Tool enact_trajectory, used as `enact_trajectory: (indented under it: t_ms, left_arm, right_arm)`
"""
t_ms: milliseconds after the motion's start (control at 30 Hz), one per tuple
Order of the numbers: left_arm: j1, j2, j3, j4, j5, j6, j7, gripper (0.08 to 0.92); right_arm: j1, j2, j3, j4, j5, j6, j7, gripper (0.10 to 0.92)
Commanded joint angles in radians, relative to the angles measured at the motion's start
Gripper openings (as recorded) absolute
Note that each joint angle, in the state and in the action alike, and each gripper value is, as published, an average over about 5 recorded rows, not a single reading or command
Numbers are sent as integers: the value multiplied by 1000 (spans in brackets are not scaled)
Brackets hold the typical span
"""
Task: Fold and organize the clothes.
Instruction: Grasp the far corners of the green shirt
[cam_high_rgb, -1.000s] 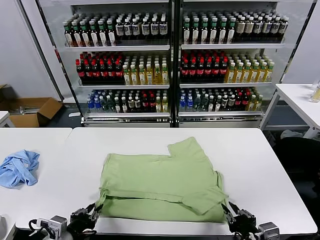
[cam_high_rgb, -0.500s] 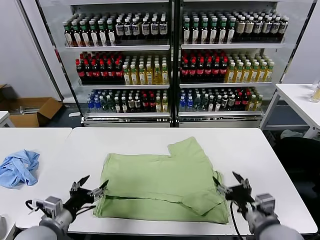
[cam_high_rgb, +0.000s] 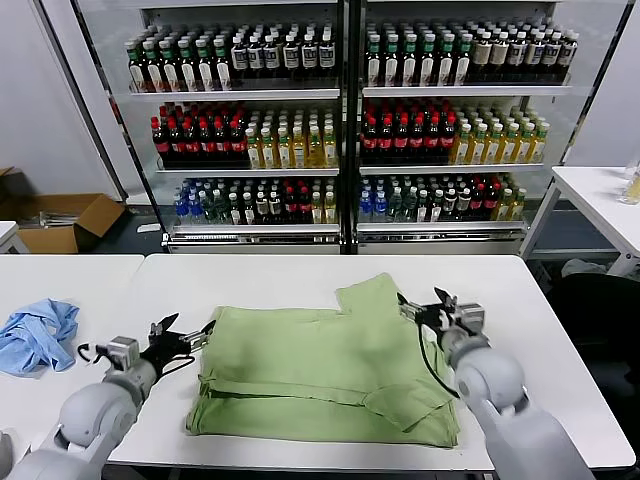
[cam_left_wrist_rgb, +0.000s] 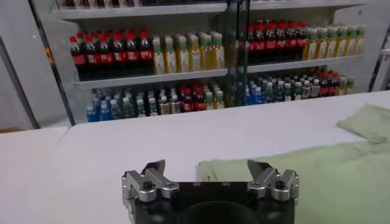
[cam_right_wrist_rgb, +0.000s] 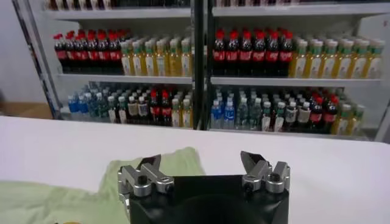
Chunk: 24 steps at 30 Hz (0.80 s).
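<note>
1. Head view: the green shirt (cam_high_rgb: 325, 375) lies folded flat on the white worktop (cam_high_rgb: 520, 310), near the front edge and about midway across it.
2. No writing can be read anywhere; the labels on the bottles in the cooler (cam_high_rgb: 345, 120) behind the worktop are too small to make out, and no print or label shows on the shirt.
3. The shirt's long axis runs side to side, parallel to the front edge of the worktop. One sleeve (cam_high_rgb: 375, 296) sticks out from the far edge, pointing toward the cooler.
4. A folded-over layer forms a band along the shirt's near edge, with a seam line running across it.
5. The left gripper (cam_high_rgb: 182, 337) hovers at the shirt's left edge, by its far left corner. Its jaws are spread wide and hold nothing; the left wrist view shows the fingers (cam_left_wrist_rgb: 150, 180) well apart above the worktop, with green cloth just ahead.
6. The right gripper (cam_high_rgb: 437, 312) is at the shirt's far right edge, just beside the sleeve. Its jaws are also wide and empty.
7. A crumpled blue garment (cam_high_rgb: 38, 334) lies on a separate worktop to the left, well apart from the shirt.
8. A cardboard box (cam_high_rgb: 62, 222) sits on the floor beyond it.
</note>
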Motion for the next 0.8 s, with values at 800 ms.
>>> enact_trajectory:
  t_ms: [800]
  left_arm:
    - [-367, -45, 229, 441, 47, 30, 229, 822]
  right_arm:
    - [355, 260, -107, -672, -114, 102, -27, 823]
